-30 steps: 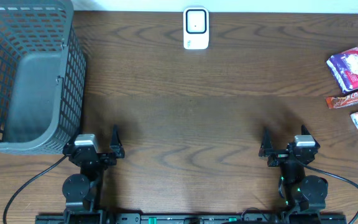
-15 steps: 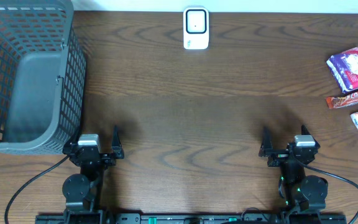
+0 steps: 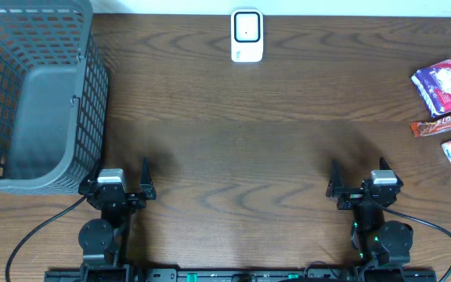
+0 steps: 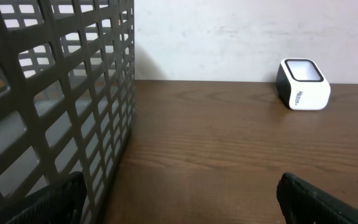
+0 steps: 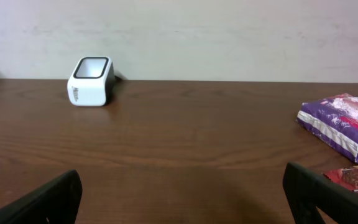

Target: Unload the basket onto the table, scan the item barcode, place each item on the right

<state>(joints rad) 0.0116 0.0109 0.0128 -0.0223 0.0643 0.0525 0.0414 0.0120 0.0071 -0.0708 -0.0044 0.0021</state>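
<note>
Dark grained wood bench (image 3: 233,141); boxy glossy white scanner (image 3: 247,35), grey plastic lattice basket (image 3: 94,94), crinkly purple packet (image 3: 443,86). Left jaws and right jaws stand wide, empty.

Big grey mesh basket (image 4: 55,106) hogs the whole left side, sitting on the dark wood table (image 4: 229,149). Way off to the basket's right, back near the white wall (image 4: 229,37), is the little white scanner (image 4: 302,84) with a dark-rimmed top. The left gripper (image 4: 179,186) is spread wide, with its dark fingers (image 4: 316,202) down low, one right beside the basket and the other well to its right.
</note>
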